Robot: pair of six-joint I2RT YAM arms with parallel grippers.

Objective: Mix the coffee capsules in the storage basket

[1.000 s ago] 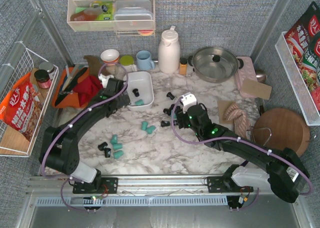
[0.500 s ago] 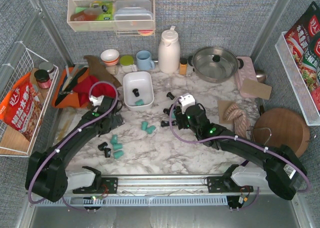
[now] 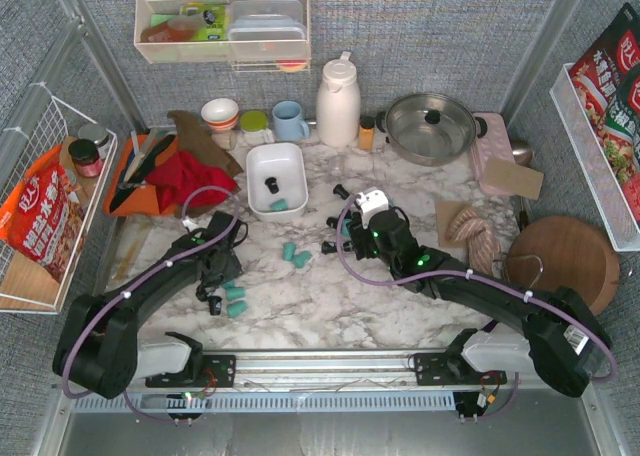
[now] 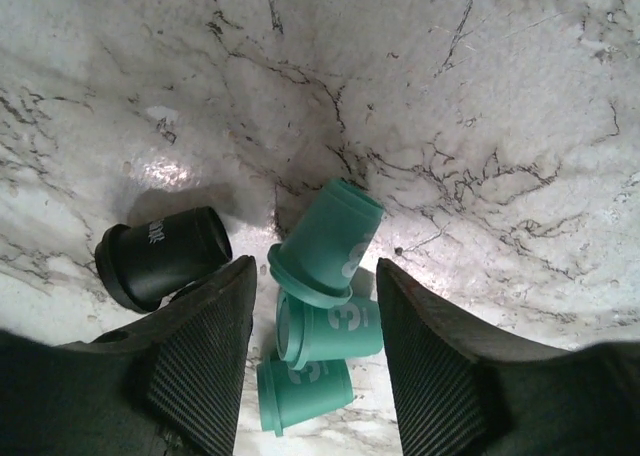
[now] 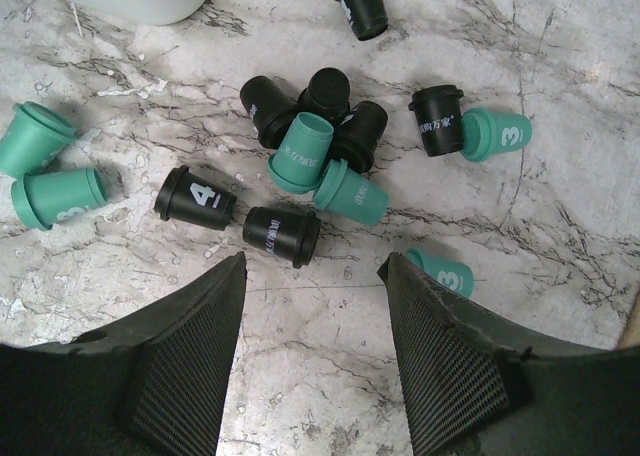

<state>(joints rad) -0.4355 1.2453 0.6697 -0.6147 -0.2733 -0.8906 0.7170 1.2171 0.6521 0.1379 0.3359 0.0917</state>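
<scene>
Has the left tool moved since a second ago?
Yes. The left tool has pulled back from the small white plastic basket toward the arm bases, now over teal and black capsules.

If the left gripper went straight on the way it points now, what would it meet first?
Probably the three teal cup-shaped plastic coffee capsules lying on the white marble tabletop, directly between the open jaws of the left gripper. The black capsule sits just outside them. Depth is uncertain.
</scene>
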